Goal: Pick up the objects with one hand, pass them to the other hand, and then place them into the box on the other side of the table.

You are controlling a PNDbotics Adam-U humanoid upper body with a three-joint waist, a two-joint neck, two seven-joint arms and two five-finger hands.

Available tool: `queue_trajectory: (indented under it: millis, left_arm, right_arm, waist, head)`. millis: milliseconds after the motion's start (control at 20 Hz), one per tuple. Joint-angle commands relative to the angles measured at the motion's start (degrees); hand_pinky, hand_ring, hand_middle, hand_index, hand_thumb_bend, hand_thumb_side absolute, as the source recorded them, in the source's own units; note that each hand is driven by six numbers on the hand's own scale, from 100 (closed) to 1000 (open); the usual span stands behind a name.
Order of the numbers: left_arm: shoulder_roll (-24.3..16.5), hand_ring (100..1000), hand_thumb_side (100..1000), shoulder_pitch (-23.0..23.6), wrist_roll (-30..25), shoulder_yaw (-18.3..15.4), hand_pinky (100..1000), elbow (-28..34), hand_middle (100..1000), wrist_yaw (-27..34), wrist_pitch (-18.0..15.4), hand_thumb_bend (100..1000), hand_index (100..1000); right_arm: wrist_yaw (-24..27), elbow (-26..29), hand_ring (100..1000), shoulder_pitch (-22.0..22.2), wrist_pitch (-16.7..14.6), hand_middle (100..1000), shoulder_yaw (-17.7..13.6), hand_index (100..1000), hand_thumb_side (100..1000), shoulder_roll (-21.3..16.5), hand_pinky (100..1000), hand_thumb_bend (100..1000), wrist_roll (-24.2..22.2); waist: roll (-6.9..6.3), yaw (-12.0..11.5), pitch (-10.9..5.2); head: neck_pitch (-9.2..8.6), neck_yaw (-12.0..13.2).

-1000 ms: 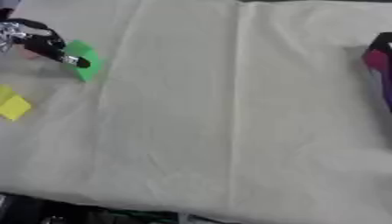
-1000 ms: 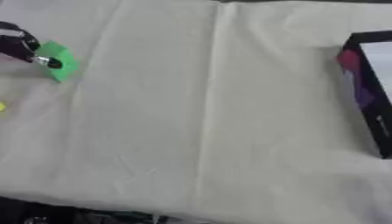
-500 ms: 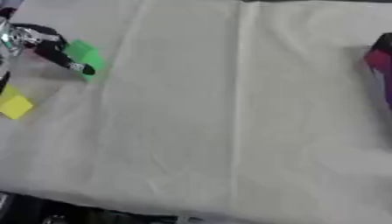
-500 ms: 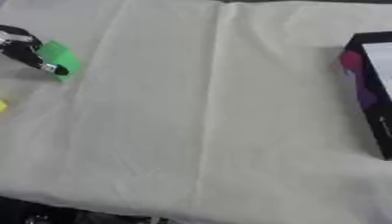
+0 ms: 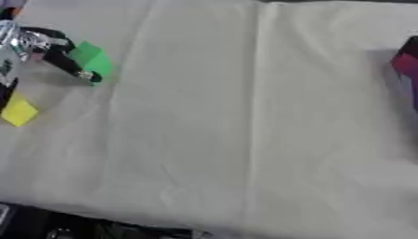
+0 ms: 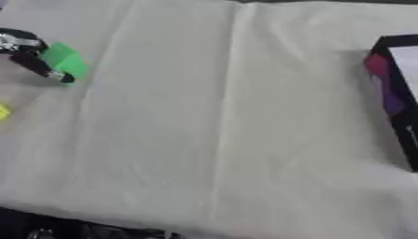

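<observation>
Left hand (image 5: 37,46) at the table's (image 5: 245,116) far-left edge, fingers closing around the green block (image 5: 91,59), which lies just right of the palm. Box (image 6: 396,98) sits far right; right hand unseen.

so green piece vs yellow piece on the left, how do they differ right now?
The green piece has the left hand at it, a finger lying across its front; whether it is gripped is unclear. The yellow piece lies apart from that hand, untouched. Green sits farther up the cloth, yellow nearer and further left. Green looks larger. Both are flat-faced solid-coloured blocks far from the box.
</observation>
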State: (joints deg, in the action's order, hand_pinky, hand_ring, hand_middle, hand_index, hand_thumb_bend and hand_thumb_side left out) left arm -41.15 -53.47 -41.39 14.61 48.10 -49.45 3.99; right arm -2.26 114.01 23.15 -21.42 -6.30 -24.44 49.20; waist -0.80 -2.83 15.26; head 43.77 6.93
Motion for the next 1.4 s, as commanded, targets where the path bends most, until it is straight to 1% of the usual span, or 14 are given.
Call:
queue_trajectory:
  millis: [50,100,150,200,300,650,800,1100,1300,1350,1400]
  left_arm:
    - [-1.02,815,586,-1.26,-0.08,-0.69,891,0.27,730,-0.01,0.10,511,682]
    - [-1.00,812,535,-1.30,-0.21,-0.64,889,0.29,725,-0.01,0.08,484,668]
    - [-0.99,811,525,-1.34,-0.36,-0.61,889,0.32,724,-0.02,0.07,479,665]
    - [-0.99,808,471,-1.39,-0.51,-0.59,886,0.37,718,-0.04,0.05,446,651]
    - [-0.98,802,441,-1.50,-0.79,-0.61,883,0.43,710,-0.06,0.08,417,638]
    - [-1.08,791,393,-1.78,-1.43,-0.77,877,0.80,696,0.19,0.33,374,617]
    - [-1.18,782,350,-1.90,-1.31,-0.95,873,1.03,684,0.42,0.68,343,605]
    - [-1.34,759,273,-2.07,-1.45,-1.09,859,1.67,656,1.31,1.04,308,566]
    - [-1.62,730,198,-1.74,-1.56,-1.32,836,3.08,624,3.14,1.43,236,538]
    - [-1.75,726,188,-1.57,-1.43,-1.29,833,3.94,621,3.91,1.59,222,536]
    - [-1.90,719,194,-1.35,-1.34,-1.18,827,4.84,617,4.70,1.80,189,532]
  right_arm:
    - [-0.26,0.58,721,0.07,-1.17,713,-0.23,758,133,-0.44,665,713,1.48]
    - [-0.25,0.58,721,0.06,-1.17,713,-0.23,758,133,-0.47,665,713,1.48]
    - [-0.23,0.58,721,0.05,-1.18,713,-0.23,758,133,-0.50,665,713,1.48]
    - [-0.19,0.58,721,0.03,-1.19,713,-0.24,758,133,-0.54,665,713,1.49]
    - [-0.09,0.58,720,0.02,-1.17,713,-0.23,758,133,-0.59,665,713,1.46]
    - [0.19,0.58,720,0.00,-0.82,713,-0.08,758,132,-0.54,664,714,1.24]
    - [0.24,0.58,720,0.00,-0.70,713,-0.03,758,132,-0.56,663,714,1.19]
    - [0.24,0.58,720,0.15,-0.60,713,0.09,758,132,-0.74,663,714,1.09]
    - [0.23,0.58,720,0.27,-0.71,713,0.16,758,133,-1.00,663,715,0.97]
    - [0.24,0.58,720,0.27,-0.76,713,0.17,758,133,-1.16,663,715,0.92]
    - [0.26,0.58,720,0.27,-0.81,713,0.18,758,134,-1.31,664,714,0.86]
  waist:
    - [-0.14,0.01,-0.94]
    - [-0.12,0.00,-0.95]
    - [-0.11,-0.02,-0.97]
    - [-0.11,-0.04,-0.98]
    - [-0.09,-0.12,-1.03]
    - [0.02,-0.33,-1.13]
    - [0.02,-0.34,-1.17]
    - [0.07,-0.28,-1.36]
    - [0.23,-0.30,-1.49]
    - [0.29,-0.32,-1.52]
    - [0.35,-0.34,-1.54]
  head:
    - [0.13,0.15]
    - [0.14,0.16]
    - [0.15,0.17]
    - [0.14,0.15]
    - [0.14,0.09]
    - [-0.08,-0.57]
    - [-0.05,-0.70]
    - [-0.05,-0.72]
    - [-0.06,-0.89]
    - [-0.03,-0.97]
    - [-0.01,-1.03]
